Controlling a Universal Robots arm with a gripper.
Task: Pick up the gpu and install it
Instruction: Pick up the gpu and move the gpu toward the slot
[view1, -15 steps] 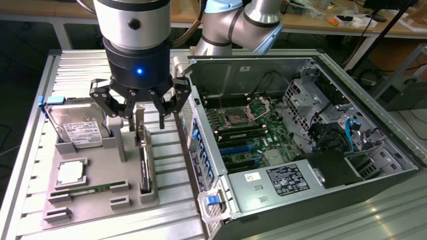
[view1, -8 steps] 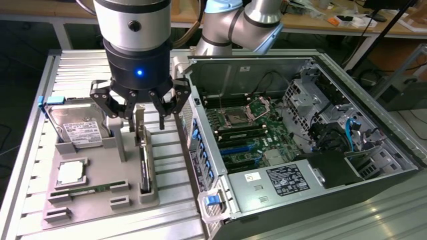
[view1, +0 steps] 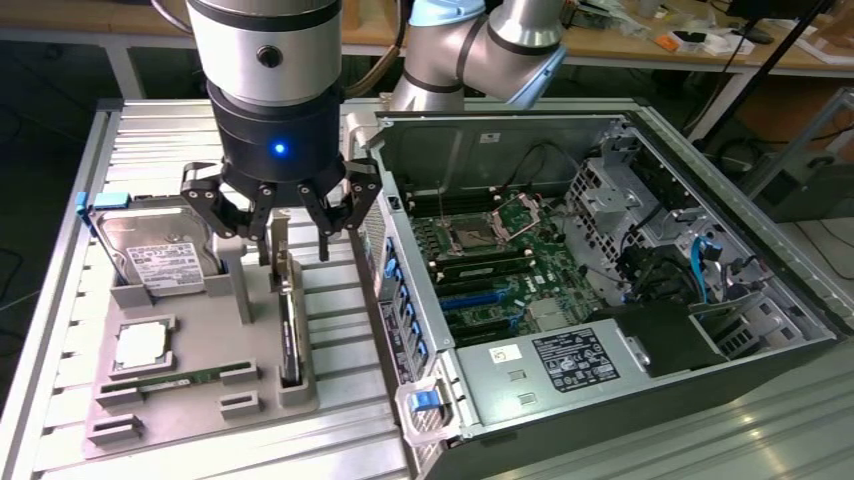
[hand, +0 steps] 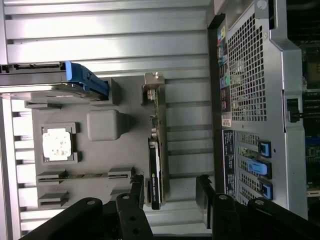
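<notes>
1. gpu (view1: 286, 300) stands on its long edge in a slot of the grey holder (view1: 200, 412). The holder lies on the slatted desk (view1: 80, 420), toward the desk edge on the exterior view's left. The card's metal bracket (hand: 152, 86) is at the end nearer the desk's far edge.
2. Your end effector (view1: 283, 228) hangs directly over the card, released and spread wide, with nothing in it. Its fingers (hand: 134, 201) drop on either side of the thin board without touching it, as far as you can tell.
3. You are in the pick-up step, at the approach, with no grasp made and the card not yet lifted from its slot.
4. In the wrist view the card runs closer to one finger than the other. A clean grip calls for centring across the board's thickness and enough depth to catch the board itself.
5. Keep clear of the neighbours in the holder: the hard drive (view1: 160, 252), the processor (view1: 140, 345) and the memory stick (view1: 174, 380).
6. The computer case (view1: 747, 300) lies open just beside the holder, on the exterior view's right. Its motherboard (view1: 501, 262) is exposed, and no card sits in the expansion slots (view1: 474, 298), so installation has not begun.
</notes>
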